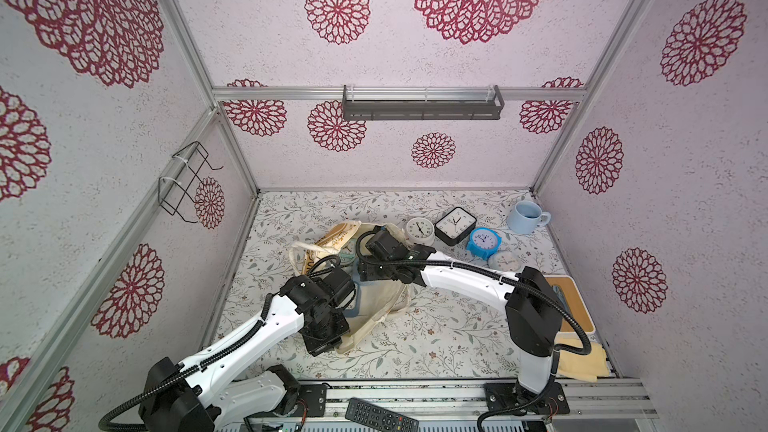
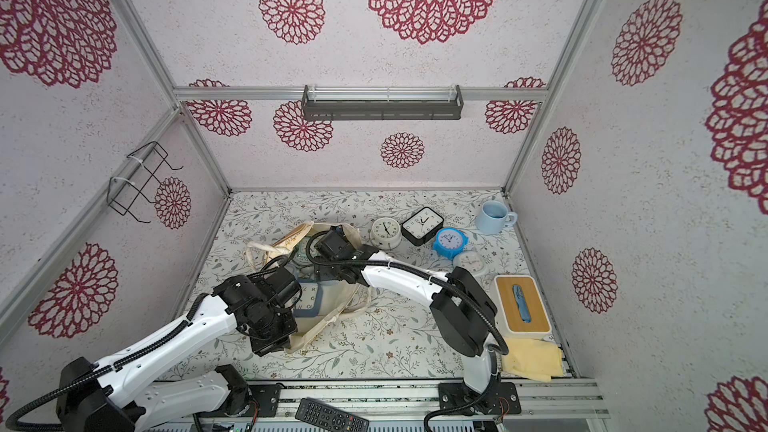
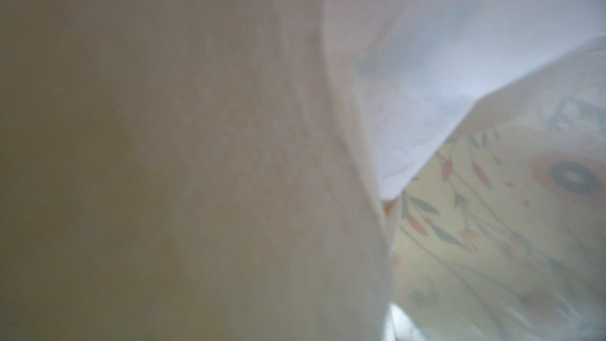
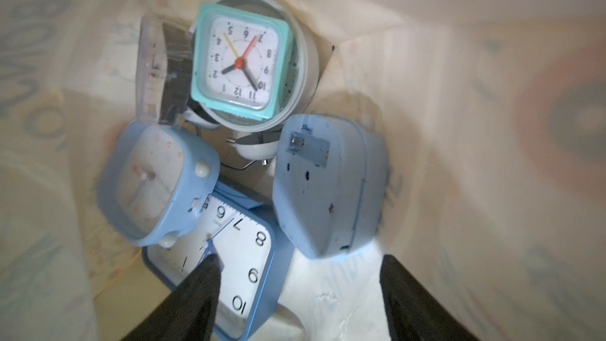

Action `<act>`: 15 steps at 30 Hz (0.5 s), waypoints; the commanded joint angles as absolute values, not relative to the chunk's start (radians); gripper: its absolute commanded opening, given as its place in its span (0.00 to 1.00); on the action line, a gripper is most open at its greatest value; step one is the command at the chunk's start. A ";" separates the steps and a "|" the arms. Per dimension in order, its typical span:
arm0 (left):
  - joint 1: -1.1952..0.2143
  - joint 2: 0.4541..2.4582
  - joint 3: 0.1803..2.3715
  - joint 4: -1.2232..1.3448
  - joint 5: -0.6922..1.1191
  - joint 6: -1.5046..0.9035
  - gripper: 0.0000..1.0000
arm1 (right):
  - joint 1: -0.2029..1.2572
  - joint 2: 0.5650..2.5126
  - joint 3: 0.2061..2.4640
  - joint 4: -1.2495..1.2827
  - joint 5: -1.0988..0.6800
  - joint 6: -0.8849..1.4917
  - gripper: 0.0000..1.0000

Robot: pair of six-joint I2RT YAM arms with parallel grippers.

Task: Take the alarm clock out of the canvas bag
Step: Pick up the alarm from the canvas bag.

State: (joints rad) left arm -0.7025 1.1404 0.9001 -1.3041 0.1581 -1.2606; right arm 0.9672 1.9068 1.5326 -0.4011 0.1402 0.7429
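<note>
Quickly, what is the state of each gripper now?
Left gripper: shut, seemingly pinching the canvas bag at its edge.
Right gripper: open inside the bag, holding nothing.

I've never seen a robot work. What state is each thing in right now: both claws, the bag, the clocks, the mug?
Right claw: open, inside the bag, holding nothing.
Left claw: shut, close against the bag's cloth.
Canvas bag: standing up, mouth open, several clocks inside.
Teal clock: in the bag, face showing.
Black clock: outside the bag.
Blue bell clock: outside the bag, upright.
Mug: upright.
</note>
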 commanded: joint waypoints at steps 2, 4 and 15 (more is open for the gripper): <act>-0.710 1.147 0.901 -1.333 0.085 -1.259 0.00 | 0.931 1.949 1.559 -0.451 0.230 0.831 0.79; -0.711 1.142 0.898 -1.332 0.085 -1.259 0.00 | 0.923 1.957 1.534 -0.408 0.198 0.862 0.79; -0.712 1.110 0.889 -1.326 0.078 -1.269 0.00 | 0.901 2.054 1.496 -0.334 0.109 1.004 0.84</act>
State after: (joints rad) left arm -0.7063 1.1175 0.9043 -1.2942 0.1402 -1.2572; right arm 0.9447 2.0132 1.5063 -0.3000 0.1123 0.9165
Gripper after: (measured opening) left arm 0.051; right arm 0.833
